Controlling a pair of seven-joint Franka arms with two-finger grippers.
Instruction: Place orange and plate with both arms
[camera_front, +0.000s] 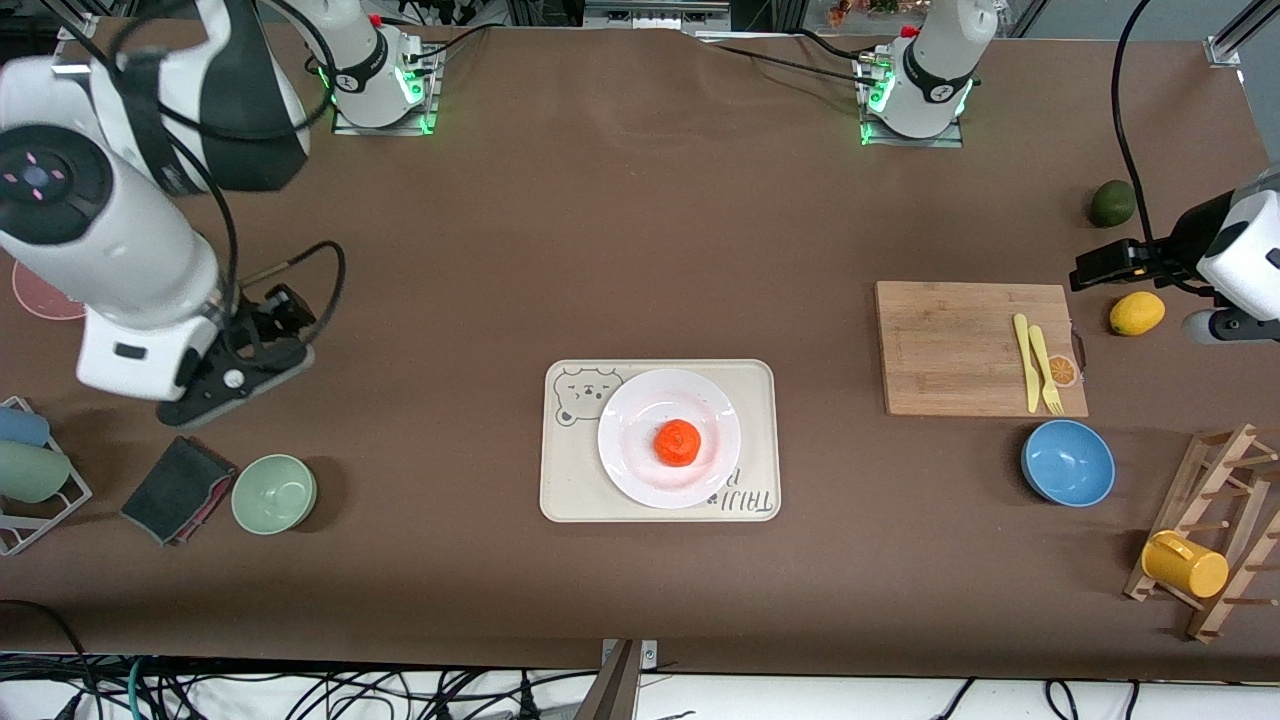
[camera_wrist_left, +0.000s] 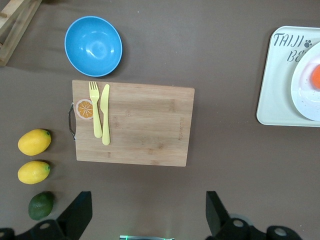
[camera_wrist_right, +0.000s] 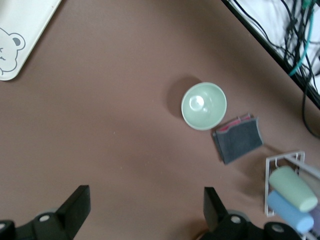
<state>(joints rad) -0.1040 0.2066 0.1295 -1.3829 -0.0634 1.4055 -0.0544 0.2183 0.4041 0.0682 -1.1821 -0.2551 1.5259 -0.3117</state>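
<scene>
The orange (camera_front: 678, 442) sits in the middle of the white plate (camera_front: 636, 408). The plate rests on a cream tray (camera_front: 570, 485) with a bear drawing at the table's centre. My left gripper (camera_wrist_left: 148, 200) is open and empty, up in the air over the table beside the wooden cutting board (camera_wrist_left: 132, 122); its hand shows in the front view (camera_front: 1125, 263). The left wrist view catches the plate's edge (camera_wrist_left: 304, 97) and a sliver of the orange (camera_wrist_left: 316, 76). My right gripper (camera_wrist_right: 146, 202) is open and empty over bare table near the green bowl (camera_wrist_right: 203, 106); it also shows in the front view (camera_front: 238, 368).
The cutting board (camera_front: 950, 345) carries a yellow fork and knife (camera_front: 1035, 360). A blue bowl (camera_front: 1068, 462), a lemon (camera_front: 1136, 313), a dark green fruit (camera_front: 1112, 203) and a wooden rack with a yellow cup (camera_front: 1185, 565) lie toward the left arm's end. The green bowl (camera_front: 274, 493), a dark cloth (camera_front: 175, 490) and a cup rack (camera_front: 30, 470) lie toward the right arm's end.
</scene>
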